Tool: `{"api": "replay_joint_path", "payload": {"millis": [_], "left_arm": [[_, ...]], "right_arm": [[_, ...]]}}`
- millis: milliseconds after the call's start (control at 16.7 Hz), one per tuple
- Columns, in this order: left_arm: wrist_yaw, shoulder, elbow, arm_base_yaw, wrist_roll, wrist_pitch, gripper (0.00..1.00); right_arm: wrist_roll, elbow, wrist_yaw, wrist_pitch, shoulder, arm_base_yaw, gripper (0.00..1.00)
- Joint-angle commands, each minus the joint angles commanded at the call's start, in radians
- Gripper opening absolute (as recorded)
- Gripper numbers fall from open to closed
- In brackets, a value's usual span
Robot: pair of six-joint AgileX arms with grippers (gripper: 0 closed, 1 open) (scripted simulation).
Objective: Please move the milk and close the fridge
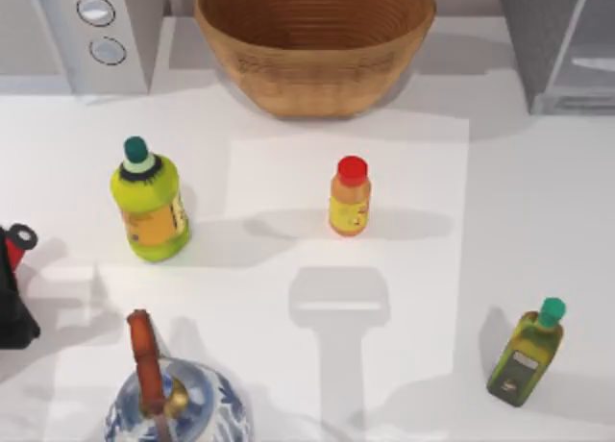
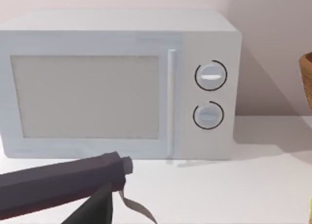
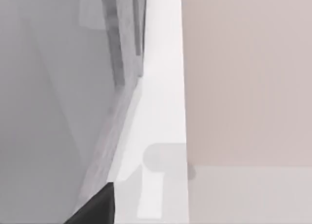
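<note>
grey fridge (image 1: pixel 557 38) at the table's (image 1: pixel 538 221) back right corner, right wrist view close to its pale side, left gripper (image 1: pixel 14 288) at the left edge, cannot tell its jaws, microwave (image 1: pixel 77 34) back left corner, basket (image 1: pixel 315 40) at back edge

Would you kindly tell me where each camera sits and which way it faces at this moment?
Top view: above the table, looking down on the bottles, the basket, the microwave and the fridge.
Left wrist view: on the left arm, facing the microwave front; a dark part of the arm shows low in the picture.
Right wrist view: on the right arm, close against the fridge.
Shared: the microwave, the fridge.
</note>
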Motion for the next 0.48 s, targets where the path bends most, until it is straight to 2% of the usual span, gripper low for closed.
{"api": "replay_joint_path", "payload": {"millis": [240,480], "left_arm": [[0.0,0.0,0.0,0.0,0.0,0.0,1.0],[0.0,0.0,0.0,0.0,0.0,0.0,1.0]], "right_arm": [[0.021,-0.016,0.032,0.026,-0.013,0.024,1.0],[0.148,-0.074,0.178,0.105,-0.051,0.199,1.0]]}}
